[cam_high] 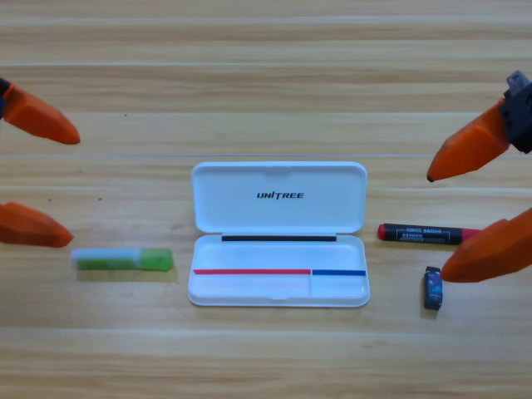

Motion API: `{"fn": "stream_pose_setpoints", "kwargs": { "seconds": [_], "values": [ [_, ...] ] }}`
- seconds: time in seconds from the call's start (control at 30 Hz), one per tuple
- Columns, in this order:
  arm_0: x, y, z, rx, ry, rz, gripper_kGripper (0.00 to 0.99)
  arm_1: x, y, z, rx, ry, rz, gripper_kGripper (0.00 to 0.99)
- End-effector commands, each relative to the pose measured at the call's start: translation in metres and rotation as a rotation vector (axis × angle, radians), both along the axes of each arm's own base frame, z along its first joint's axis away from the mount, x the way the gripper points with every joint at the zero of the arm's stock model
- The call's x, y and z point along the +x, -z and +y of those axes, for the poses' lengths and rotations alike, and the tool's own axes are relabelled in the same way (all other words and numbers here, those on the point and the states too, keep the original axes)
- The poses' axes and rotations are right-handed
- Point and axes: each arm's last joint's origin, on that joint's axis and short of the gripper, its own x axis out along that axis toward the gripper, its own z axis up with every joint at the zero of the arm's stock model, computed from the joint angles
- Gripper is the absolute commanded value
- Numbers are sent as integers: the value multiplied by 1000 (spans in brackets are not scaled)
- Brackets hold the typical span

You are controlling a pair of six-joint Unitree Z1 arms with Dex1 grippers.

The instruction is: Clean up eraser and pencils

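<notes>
White case (279,199) lies open at the middle of the wooden worktop (266,50), lid folded back to the far side with "UNITREE" printed on it, tray on the near side. Nothing loose shows in the tray.

Green pencil (123,259) lies flat on the worktop left of the case, well apart from it, lengthwise left to right, pale whitish end to the left, bright green end to the right.

Red pencil (428,233) with a black label band lies flat just right of the case, level with the hinge, lengthwise left to right. Its right end runs under the near jaw of the right tool.

Eraser (432,288), a small dark block with bluish marks, sits near of the red pencil, right of the tray, apart from both.

Left tool (65,186) at the left edge, cut off by the frame, only two orange jaws showing. Jaws wide apart, holding nothing. Near jaw tip is just far of the green pencil, not touching it.

Right tool (437,224) at the right edge, partly cut off. Jaws spread wide, gripping nothing. Far jaw tip points at the worktop beyond the red pencil, near jaw tip sits just over the eraser; the red pencil lies between the two tips.
</notes>
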Motion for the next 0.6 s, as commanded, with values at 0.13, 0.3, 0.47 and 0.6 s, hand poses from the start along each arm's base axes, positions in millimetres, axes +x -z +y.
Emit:
{"fn": "stream_pose_setpoints", "kwargs": {
  "seconds": [0.13, 0.3, 0.47, 0.6],
  "values": [
    [1, 13, -4, 35, 17, 42, 990, -7, 10, 3, -35, -11, 37, 986],
    [3, 15, -5, 38, 18, 47, 990, -5, 12, -1, -82, 69, 10, 986],
    [11, 10, -7, 69, 7, 25, 990, 5, 34, -5, -243, 303, -14, 988],
    [35, -6, -17, 158, 21, 14, 990, 19, 55, -3, -357, 530, -20, 988]
  ]
}}
